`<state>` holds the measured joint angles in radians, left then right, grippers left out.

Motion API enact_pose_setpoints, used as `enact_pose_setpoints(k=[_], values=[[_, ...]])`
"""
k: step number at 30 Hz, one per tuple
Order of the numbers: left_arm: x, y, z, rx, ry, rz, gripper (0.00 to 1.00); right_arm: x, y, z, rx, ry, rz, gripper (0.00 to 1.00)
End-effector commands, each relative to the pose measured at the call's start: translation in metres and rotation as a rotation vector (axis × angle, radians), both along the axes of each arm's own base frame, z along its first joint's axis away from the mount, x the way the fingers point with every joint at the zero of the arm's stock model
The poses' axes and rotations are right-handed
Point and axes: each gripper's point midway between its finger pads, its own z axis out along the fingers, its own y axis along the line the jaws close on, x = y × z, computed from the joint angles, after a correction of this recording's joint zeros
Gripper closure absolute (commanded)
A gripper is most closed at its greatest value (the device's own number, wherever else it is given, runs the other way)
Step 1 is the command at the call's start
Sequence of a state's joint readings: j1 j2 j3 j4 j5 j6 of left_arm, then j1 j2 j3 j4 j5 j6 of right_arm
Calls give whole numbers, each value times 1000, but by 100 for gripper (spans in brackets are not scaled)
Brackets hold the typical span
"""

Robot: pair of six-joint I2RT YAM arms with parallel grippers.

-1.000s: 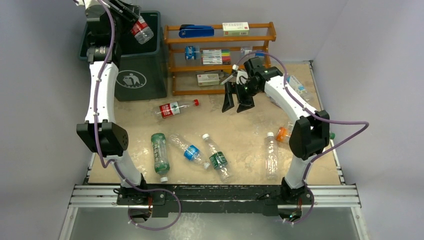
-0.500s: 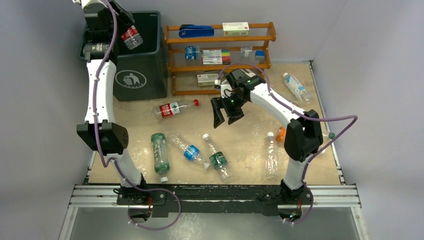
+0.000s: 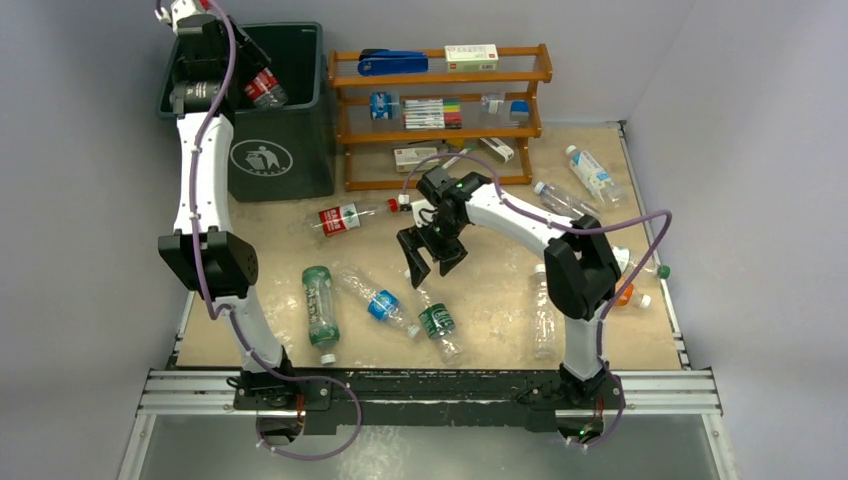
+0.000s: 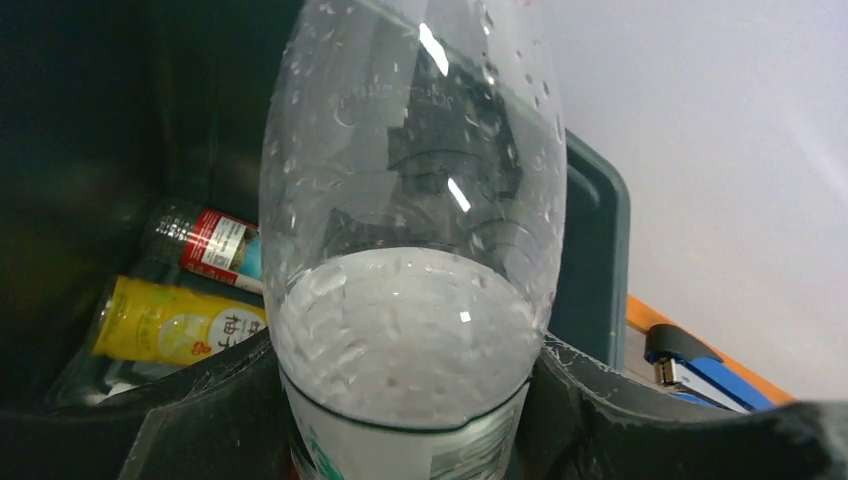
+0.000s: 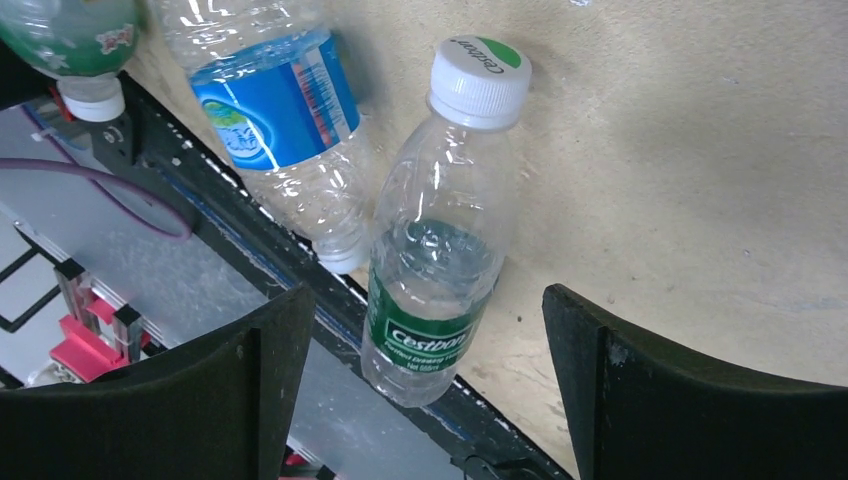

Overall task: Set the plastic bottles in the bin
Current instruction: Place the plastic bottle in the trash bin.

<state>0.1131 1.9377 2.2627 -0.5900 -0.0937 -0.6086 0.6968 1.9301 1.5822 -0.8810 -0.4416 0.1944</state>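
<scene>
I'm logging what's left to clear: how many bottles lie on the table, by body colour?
Clear bottles: 7
Green bottle: 1
Orange bottle: 1
Total: 9
Not counted: the held bottle in the left gripper over the bin.

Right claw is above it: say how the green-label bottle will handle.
Lying on its side, the green-label bottle would probably roll if nudged. Thin clear plastic, little inside: likely light and squashy. The blue-label bottle close beside may get bumped.
</scene>
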Motion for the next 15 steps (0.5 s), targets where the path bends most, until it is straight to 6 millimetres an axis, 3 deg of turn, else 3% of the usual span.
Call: enact_pose_setpoints(k=[1,8,15], values=[[-4,12,6,6,-16,17,35,4,3,-8,-35,-23,7,13],[-3,28,11,-5,-23,44,18,5,2,-22,-63,-13,12,13],[-12,29,29,-58,-50,48,17,2,10,-27,-46,0,42,12]])
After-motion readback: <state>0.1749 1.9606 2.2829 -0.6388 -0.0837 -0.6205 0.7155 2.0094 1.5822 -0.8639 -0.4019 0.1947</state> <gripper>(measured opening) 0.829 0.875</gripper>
